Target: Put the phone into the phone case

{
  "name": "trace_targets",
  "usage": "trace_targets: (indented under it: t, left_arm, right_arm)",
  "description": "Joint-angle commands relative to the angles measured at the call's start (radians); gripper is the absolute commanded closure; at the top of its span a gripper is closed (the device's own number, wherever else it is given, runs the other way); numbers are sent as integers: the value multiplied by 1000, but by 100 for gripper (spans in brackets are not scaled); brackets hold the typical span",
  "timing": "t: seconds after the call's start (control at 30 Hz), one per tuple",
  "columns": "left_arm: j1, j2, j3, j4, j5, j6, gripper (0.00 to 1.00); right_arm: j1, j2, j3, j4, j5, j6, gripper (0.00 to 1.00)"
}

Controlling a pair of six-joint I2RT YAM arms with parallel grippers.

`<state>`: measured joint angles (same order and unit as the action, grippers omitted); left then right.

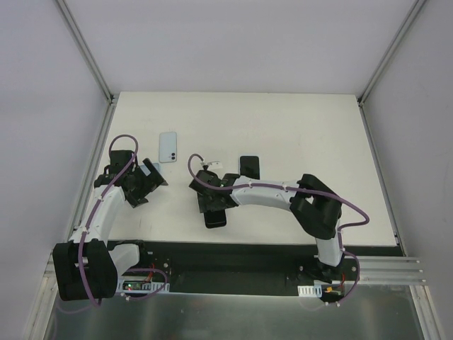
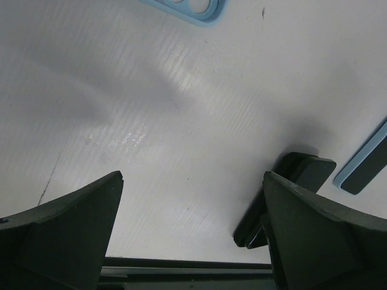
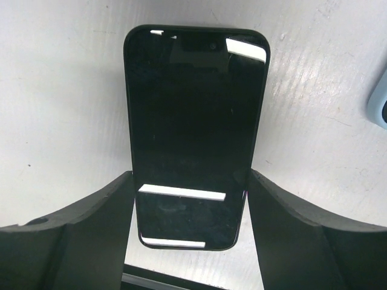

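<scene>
Well, the biggest thing before me is the flat white table [image 1: 318, 142], which fills the middle of the overhead view between pale walls. Both of my arms lie across its lower half. The right arm [image 1: 269, 193], white-shelled with black joints, reaches from the lower right toward the centre of the frame. The left arm [image 1: 106, 205] climbs the left edge and bends inward.

Next in size is the black glossy rectangular phone [image 3: 193, 115], lying screen up on the table just below centre in the overhead view. In my right wrist view it runs from the top of the frame down between my fingers, with bright strips reflected in the glass. My right gripper [image 3: 190, 175] has one jaw against each long edge of the phone's lower part, pinching it across its width.

The pale blue rectangular phone case [image 1: 168, 146] lies flat in the upper left part of the table, well apart from the phone, near my left gripper [image 1: 147, 183]. That gripper hangs over bare table with its jaws spread wide and nothing between them.

A smaller dark rectangular slab with a pale blue rim [image 1: 249, 168] lies just above my right forearm, at centre frame. I cannot tell what it is.
</scene>
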<state>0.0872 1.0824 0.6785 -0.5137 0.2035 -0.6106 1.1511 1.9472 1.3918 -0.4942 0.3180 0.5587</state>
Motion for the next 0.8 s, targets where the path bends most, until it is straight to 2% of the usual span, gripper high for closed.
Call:
trace_targets:
  t: [0.0, 0.1, 0.33, 0.53, 0.77]
  left_arm:
    - [9, -7, 27, -9, 14, 20, 1]
    - [9, -13, 30, -9, 14, 22, 1]
    - [9, -16, 30, -9, 25, 28, 1]
    - [9, -16, 33, -6, 34, 31, 1]
    - [9, -26, 27, 0, 46, 25, 1]
  right_arm:
    - [15, -5, 38, -1, 44, 0, 54]
    - [22, -1, 39, -13, 67, -17, 52]
    - [35, -11, 36, -32, 101, -34, 34]
    - [38, -27, 39, -33, 99, -20, 23]
    - [42, -30, 46, -35, 64, -2, 18]
